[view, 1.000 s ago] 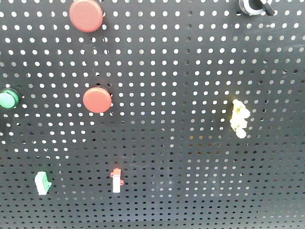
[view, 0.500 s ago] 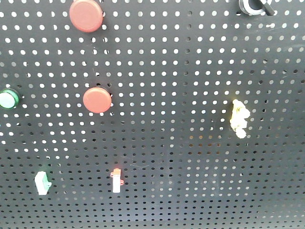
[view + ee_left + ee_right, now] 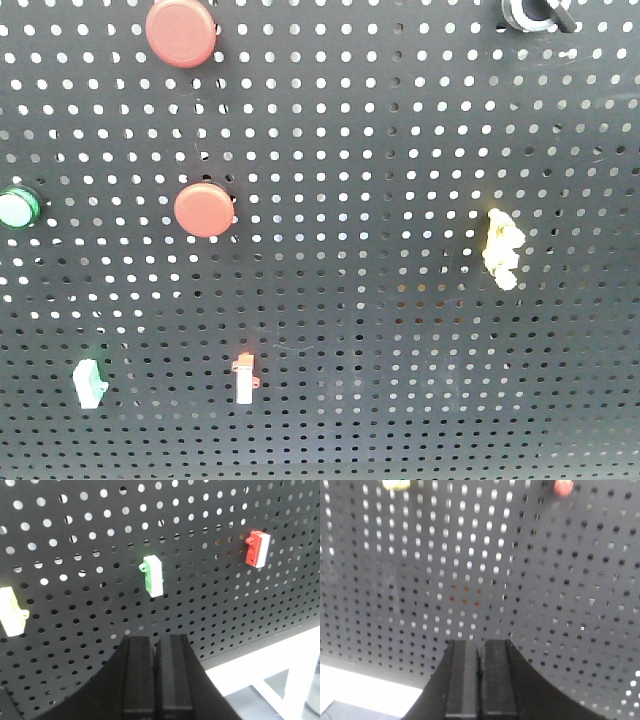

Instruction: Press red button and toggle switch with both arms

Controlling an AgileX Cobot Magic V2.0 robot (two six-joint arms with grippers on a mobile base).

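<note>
The red button (image 3: 180, 32), the bigger of two red discs, sits at the top left of the black pegboard (image 3: 380, 150). The toggle switch (image 3: 535, 12), a black lever in a white ring, is cut off by the top right edge. Neither gripper shows in the front view. My left gripper (image 3: 155, 641) is shut and empty, facing the lower board below a green-and-white switch (image 3: 154, 575). My right gripper (image 3: 480, 644) is shut and empty, facing bare pegboard near its lower edge. Neither wrist view shows the button or the toggle.
A smaller red disc (image 3: 205, 210), a green button (image 3: 17, 207), a yellow knobbly piece (image 3: 502, 248), a white red-tipped switch (image 3: 244, 378) and a green-white switch (image 3: 88, 383) are on the board. The left wrist view shows a red-white switch (image 3: 258, 548) and a yellow-white piece (image 3: 12, 611).
</note>
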